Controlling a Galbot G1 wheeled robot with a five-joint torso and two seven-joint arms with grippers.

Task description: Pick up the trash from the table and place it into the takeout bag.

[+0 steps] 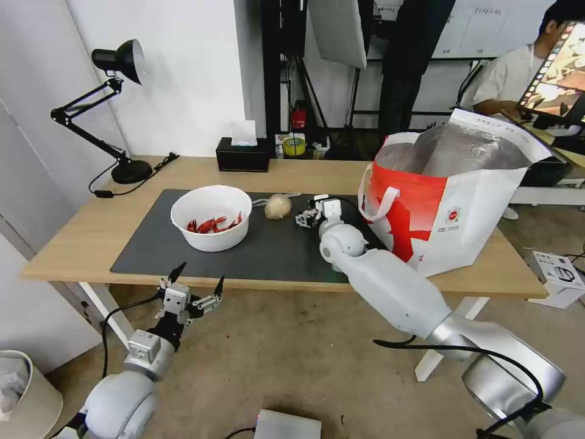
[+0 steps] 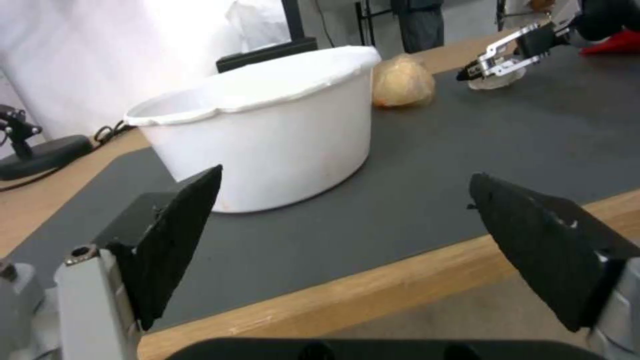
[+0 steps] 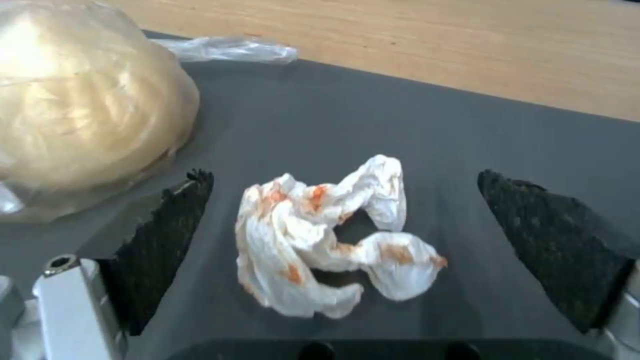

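A: What lies nearest the camera?
B: The left tool [image 1: 198, 281], black pointed fingers [image 2: 175, 235] spread wide and holding nothing, poised below the near edge of the light-wood bench [image 1: 73, 244], its arm rising from the lower left.

A: And on the dark grey mat [image 1: 152, 250]?
B: A smooth white round bowl [image 1: 211, 217] of red shells; beyond it to the right, a beige rounded lump [image 1: 278, 206] in wrinkled film.

A: The right arm?
B: It reaches forward over the mat. The right tool [image 3: 347, 235], textured fingers wide apart, straddles a crumpled white tissue [image 3: 327, 235] stained orange, not gripping it. The lump lies just beside.

A: Farther back?
B: The boxy red-and-white takeout bag [image 1: 451, 207], foil-lined, stands open at the bench's right end.
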